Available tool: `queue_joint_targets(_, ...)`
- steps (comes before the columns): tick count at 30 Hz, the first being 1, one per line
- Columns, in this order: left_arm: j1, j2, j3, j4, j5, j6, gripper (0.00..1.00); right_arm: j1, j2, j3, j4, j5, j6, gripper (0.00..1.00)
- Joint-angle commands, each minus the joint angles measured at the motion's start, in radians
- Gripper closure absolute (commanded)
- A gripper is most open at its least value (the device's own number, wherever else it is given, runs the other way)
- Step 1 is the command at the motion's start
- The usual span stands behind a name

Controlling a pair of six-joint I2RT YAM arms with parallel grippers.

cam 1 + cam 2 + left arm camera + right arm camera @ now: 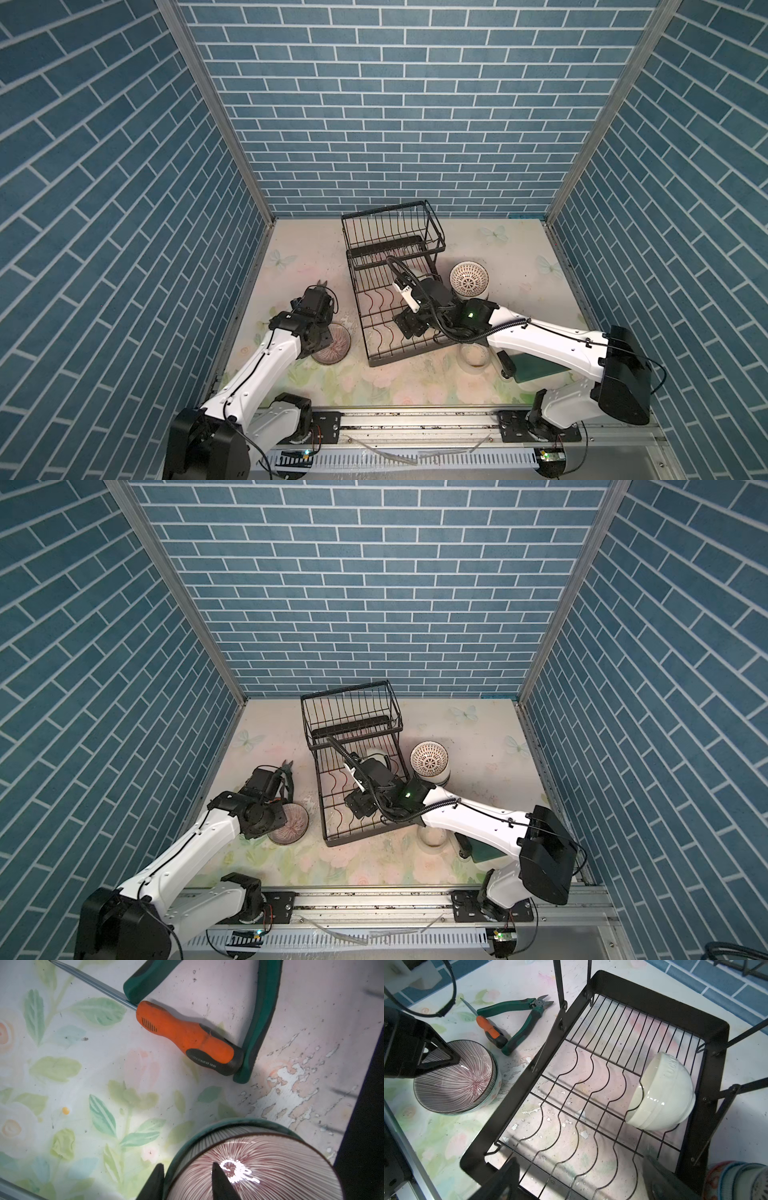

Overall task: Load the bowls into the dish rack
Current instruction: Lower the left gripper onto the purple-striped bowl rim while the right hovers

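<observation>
**Left fingers at the striped bowl's rim**

In both top views the dish rack (386, 246) stands mid-tabletop (299, 249). The striped bowl (334, 347) sits just left of it, and a lattice bowl (468, 279) tops a stack at its right.

Left wrist: the left fingers (158, 1182) straddle the striped bowl's rim, still closing and not yet clenched.

Right wrist: the right fingers (506, 1178) are spread and empty above the rack's lower tray, where a cream bowl (662, 1093) leans tilted.

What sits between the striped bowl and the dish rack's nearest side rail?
Nothing: only bare tabletop with flaked print separates the striped bowl from the dish rack, clearest in the right wrist view.
</observation>
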State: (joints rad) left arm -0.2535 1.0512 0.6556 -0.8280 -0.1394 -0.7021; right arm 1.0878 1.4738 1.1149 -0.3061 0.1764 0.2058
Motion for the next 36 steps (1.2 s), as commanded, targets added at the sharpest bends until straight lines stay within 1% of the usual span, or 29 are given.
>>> queue_joint_targets(1, 0.005, -0.02, -0.021, 0.02, 0.013, 0.003, 0.66, -0.005, 0.015, -0.008, 0.005, 0.0, 0.047, 0.08)
queue_joint_targets(9, 0.007, -0.031, -0.028, 0.027, 0.027, 0.006, 0.75, -0.006, 0.037, -0.006, 0.009, 0.003, 0.052, 0.08)
queue_joint_targets(16, 0.008, -0.052, -0.035, 0.033, 0.037, 0.007, 0.79, -0.007, 0.049, -0.006, 0.01, 0.002, 0.053, 0.09)
queue_joint_targets(25, 0.01, -0.077, -0.043, 0.043, 0.044, 0.011, 0.91, -0.006, 0.061, -0.003, 0.01, -0.002, 0.057, 0.09)
queue_joint_targets(34, 0.01, -0.124, -0.053, 0.066, 0.068, 0.023, 0.99, -0.007, 0.076, 0.008, 0.01, -0.01, 0.061, 0.09)
queue_joint_targets(36, 0.01, -0.142, -0.053, 0.064, 0.071, 0.029, 1.0, -0.008, 0.08, 0.007, 0.014, -0.013, 0.063, 0.09)
